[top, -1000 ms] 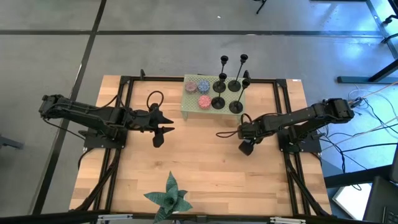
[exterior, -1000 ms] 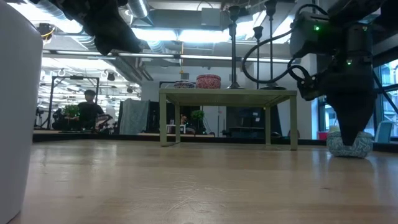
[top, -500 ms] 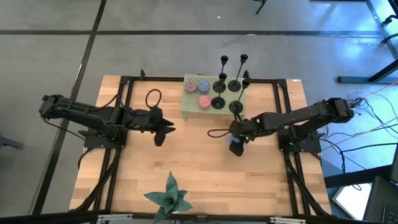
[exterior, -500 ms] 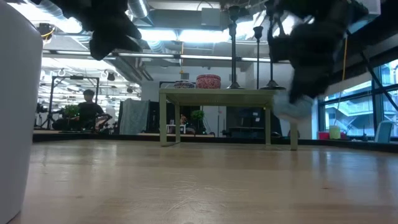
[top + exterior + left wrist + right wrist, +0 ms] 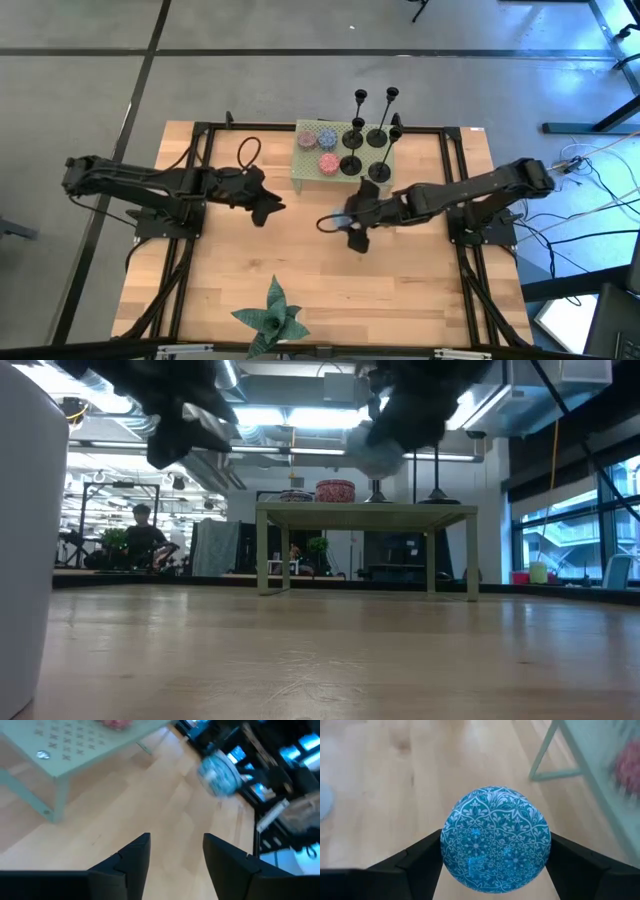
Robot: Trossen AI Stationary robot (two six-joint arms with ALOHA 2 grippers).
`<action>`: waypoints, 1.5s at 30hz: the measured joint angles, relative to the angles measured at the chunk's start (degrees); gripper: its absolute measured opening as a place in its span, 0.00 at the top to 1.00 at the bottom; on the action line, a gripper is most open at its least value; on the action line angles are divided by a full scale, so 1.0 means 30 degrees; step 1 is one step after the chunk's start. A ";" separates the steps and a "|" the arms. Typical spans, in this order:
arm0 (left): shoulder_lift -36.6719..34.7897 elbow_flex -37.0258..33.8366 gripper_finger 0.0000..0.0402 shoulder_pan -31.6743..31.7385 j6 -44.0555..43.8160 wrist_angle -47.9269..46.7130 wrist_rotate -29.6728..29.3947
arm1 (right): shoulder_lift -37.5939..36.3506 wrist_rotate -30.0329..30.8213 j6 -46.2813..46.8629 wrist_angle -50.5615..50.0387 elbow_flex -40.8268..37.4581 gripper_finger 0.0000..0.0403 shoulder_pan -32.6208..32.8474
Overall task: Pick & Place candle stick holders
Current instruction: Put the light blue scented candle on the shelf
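Black candle stick holders (image 5: 362, 135), each w/ round disc base, thin stem and small top cup, stand in a cluster on the small pale-green perforated metal side table (image 5: 307, 170) at 12 o'clock on the light wooden tabletop (image 5: 320, 270); two sit toward the far edge, the others nearer. Round red patterned items (image 5: 327, 164) and a grey-blue one sit on the green table's 9 o'clock half, beside the holders.

Right gripper (image 5: 358, 232) is near tabletop centre, at about 6 o'clock from the green table, raised off the wood. Its fingers (image 5: 415, 865) are spread wide and clamp a round teal-blue tin w/ white floral pattern (image 5: 495, 840), not a holder.

Left gripper (image 5: 268, 208) hovers at about 9 o'clock of centre, well apart from the right one. Its fingers (image 5: 132, 860) are part open w/ nothing between them; the wrist view shows bare wood in the gap.

Green star-shaped leafy plant (image 5: 272, 318) lies at 6 o'clock near the table edge. A person (image 5: 143, 540) sits far back in the room.
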 joint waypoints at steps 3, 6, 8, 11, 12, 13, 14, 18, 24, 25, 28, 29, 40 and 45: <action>0.0575 -0.0007 0.52 0.0583 -0.0722 0.0678 0.0552 | 0.1552 0.0377 -0.0912 -0.0130 0.1588 0.24 -0.0012; 0.1282 -0.0007 0.49 0.1036 -0.1569 0.2098 0.2185 | 0.3073 0.0660 -0.1690 -0.0179 0.3363 0.24 -0.0173; 0.1866 -0.0007 0.48 0.1110 -0.2113 0.3158 0.3326 | 0.4002 0.1297 -0.2169 -0.0500 0.4556 0.25 -0.0218; 0.2774 -0.0007 0.48 0.1095 -0.2971 0.4631 0.4484 | 0.5265 0.2440 -0.3023 -0.1313 0.6261 0.25 -0.0247; 0.3080 -0.0007 0.48 0.1095 -0.3283 0.5091 0.4558 | 0.5608 0.2702 -0.3328 -0.1515 0.6749 0.25 -0.0264; 0.3295 -0.0007 0.48 0.1102 -0.3556 0.5348 0.4547 | 0.5946 0.2904 -0.3424 -0.1669 0.7186 0.25 -0.0270; 0.3489 -0.0007 0.48 0.1109 -0.3755 0.5598 0.4512 | 0.6218 0.2954 -0.3463 -0.1697 0.7537 0.25 -0.0274; 0.4024 -0.0053 0.48 0.1197 -0.4101 0.6568 0.4523 | 0.6872 0.3140 -0.3686 -0.2071 0.8213 0.25 -0.0271; 0.4096 -0.0051 0.48 0.1205 -0.4088 0.6732 0.4382 | 0.6871 0.3948 -0.3799 -0.2264 0.8206 0.25 -0.0257; 0.4093 -0.0024 0.48 0.1205 -0.4058 0.6644 0.4333 | 0.6871 0.4009 -0.3836 -0.2271 0.8206 0.25 -0.0257; 0.4089 -0.0007 0.48 0.1192 -0.4037 0.6490 0.4332 | 0.6871 0.3714 -0.3843 -0.2281 0.8206 0.25 -0.0257; 0.4089 -0.0007 0.48 0.1183 -0.4037 0.6471 0.4337 | 0.6871 0.3594 -0.3849 -0.2291 0.8206 0.25 -0.0264; 0.4089 0.0007 0.48 0.1205 -0.4044 0.6361 0.4420 | 0.6871 0.3872 -0.3326 -0.3807 0.8206 0.25 -0.0257; 0.4089 0.0007 0.48 0.1205 -0.4040 0.6332 0.4358 | 0.6871 0.3871 -0.3384 -0.3502 0.8372 0.25 -0.0257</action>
